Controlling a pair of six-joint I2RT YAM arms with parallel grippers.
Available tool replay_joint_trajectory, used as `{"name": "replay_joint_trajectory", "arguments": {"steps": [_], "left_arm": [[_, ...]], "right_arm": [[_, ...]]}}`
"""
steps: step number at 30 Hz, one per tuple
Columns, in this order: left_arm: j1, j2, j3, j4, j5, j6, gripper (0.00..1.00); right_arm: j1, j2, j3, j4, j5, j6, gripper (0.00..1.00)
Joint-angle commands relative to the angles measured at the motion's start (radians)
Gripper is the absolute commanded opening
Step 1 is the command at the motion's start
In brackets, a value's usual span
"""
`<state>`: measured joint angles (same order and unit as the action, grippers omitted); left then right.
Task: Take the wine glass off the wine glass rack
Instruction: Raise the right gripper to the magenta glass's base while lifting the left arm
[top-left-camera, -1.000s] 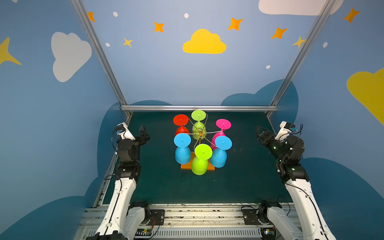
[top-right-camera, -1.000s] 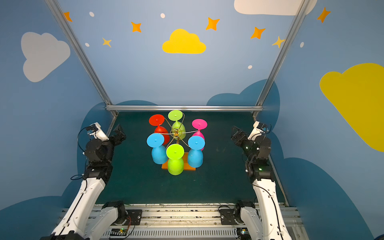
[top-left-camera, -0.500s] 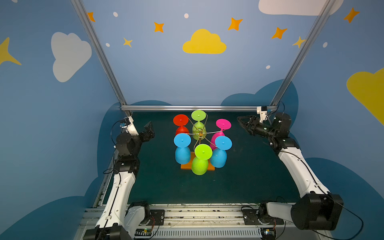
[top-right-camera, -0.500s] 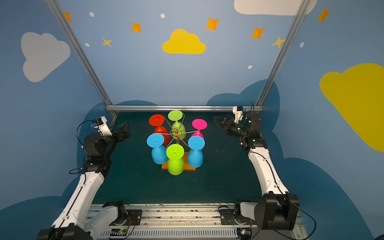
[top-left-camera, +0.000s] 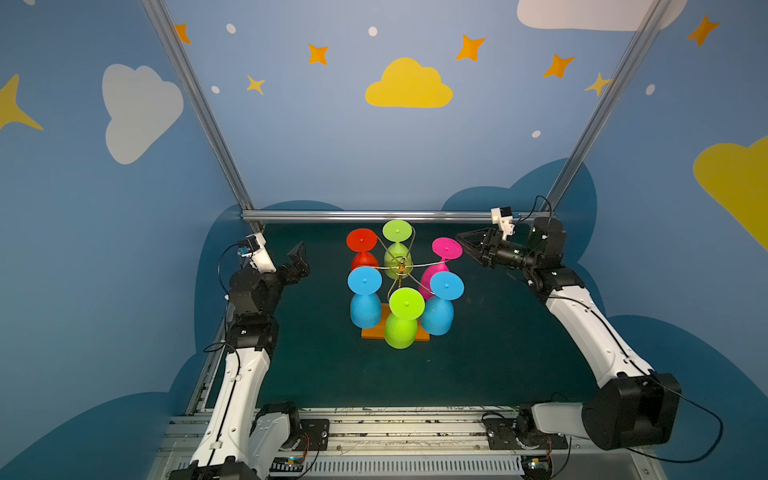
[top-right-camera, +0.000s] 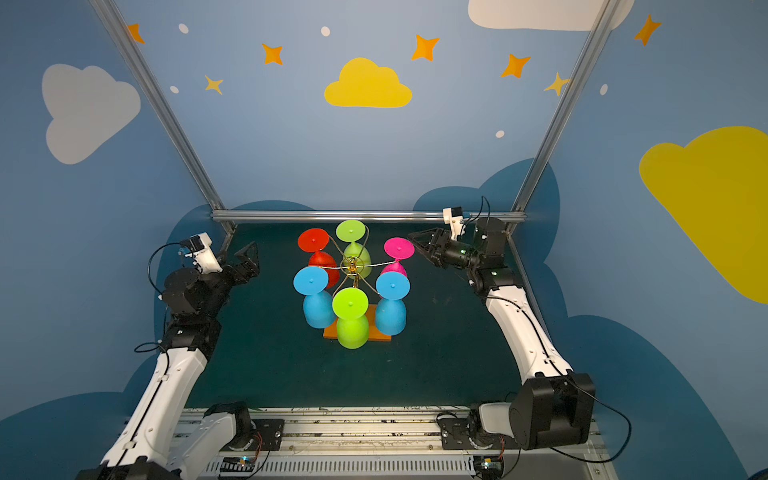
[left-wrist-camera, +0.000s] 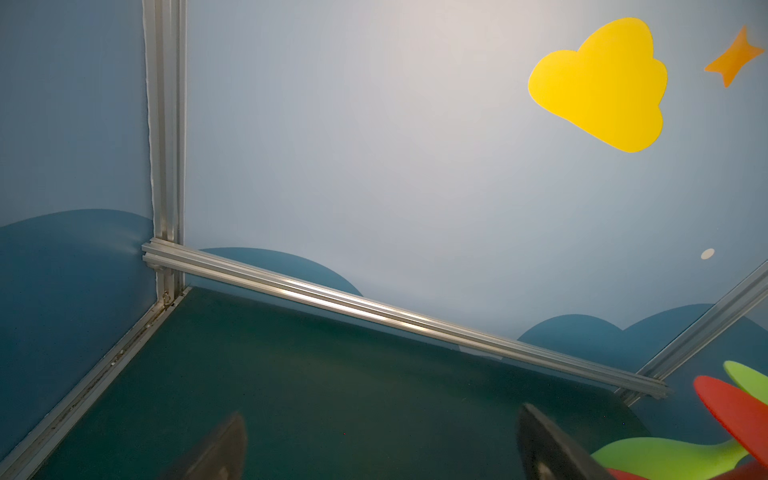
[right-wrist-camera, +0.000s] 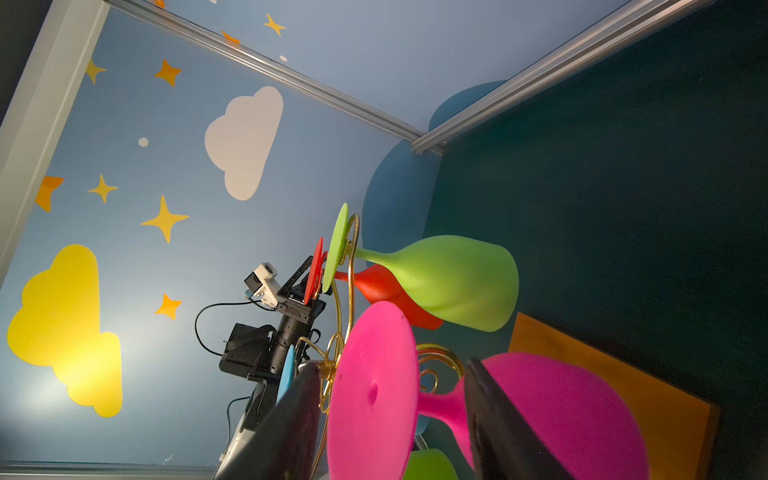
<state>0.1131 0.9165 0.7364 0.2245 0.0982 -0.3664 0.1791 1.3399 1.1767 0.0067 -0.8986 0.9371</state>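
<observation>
The wine glass rack (top-left-camera: 402, 266) (top-right-camera: 352, 264) is a gold wire stand on an orange-brown wooden base (top-left-camera: 371, 333), with several coloured glasses hanging foot up. The pink wine glass (top-left-camera: 446, 248) (top-right-camera: 399, 248) hangs on its back right arm. My right gripper (top-left-camera: 460, 241) (top-right-camera: 411, 239) is open and level at the edge of that glass's foot. In the right wrist view the pink foot (right-wrist-camera: 374, 390) and stem show between the two fingers of the right gripper (right-wrist-camera: 394, 368), beside a gold scroll (right-wrist-camera: 440, 357). My left gripper (top-left-camera: 301, 259) (left-wrist-camera: 382, 449) is open and empty, well left of the rack.
Red (top-left-camera: 361, 240), two green (top-left-camera: 397, 231) (top-left-camera: 407, 303) and two blue (top-left-camera: 364, 281) (top-left-camera: 446, 286) glasses hang on the other arms. An aluminium rail (top-left-camera: 374, 215) runs along the back of the dark green mat (top-left-camera: 498, 353). Blue walls close in both sides.
My right arm has swung in from the right wall to the pink glass's foot, and its jaws have narrowed. The left arm has shifted slightly forward and stayed open.
</observation>
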Motion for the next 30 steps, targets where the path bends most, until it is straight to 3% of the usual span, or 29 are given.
{"name": "replay_joint_trajectory", "arguments": {"steps": [1,6,11,20,30], "left_arm": [[0.005,-0.019,-0.006,0.002,0.008,-0.004,1.0],[0.005,-0.025,-0.008,0.003,0.008,-0.004,1.0],[0.006,-0.027,-0.009,0.002,0.007,-0.007,1.0],[0.005,-0.031,-0.009,0.001,0.005,-0.008,1.0],[0.005,-0.03,-0.011,0.001,0.004,-0.008,1.0]], "right_arm": [[0.015,0.011,0.023,0.012,0.005,0.0,0.51],[0.022,0.015,0.004,0.041,0.01,0.025,0.42],[0.022,0.011,0.0,0.046,0.017,0.036,0.24],[0.02,0.005,-0.017,0.092,0.012,0.089,0.0],[0.014,-0.029,-0.037,0.175,-0.001,0.181,0.0]]}}
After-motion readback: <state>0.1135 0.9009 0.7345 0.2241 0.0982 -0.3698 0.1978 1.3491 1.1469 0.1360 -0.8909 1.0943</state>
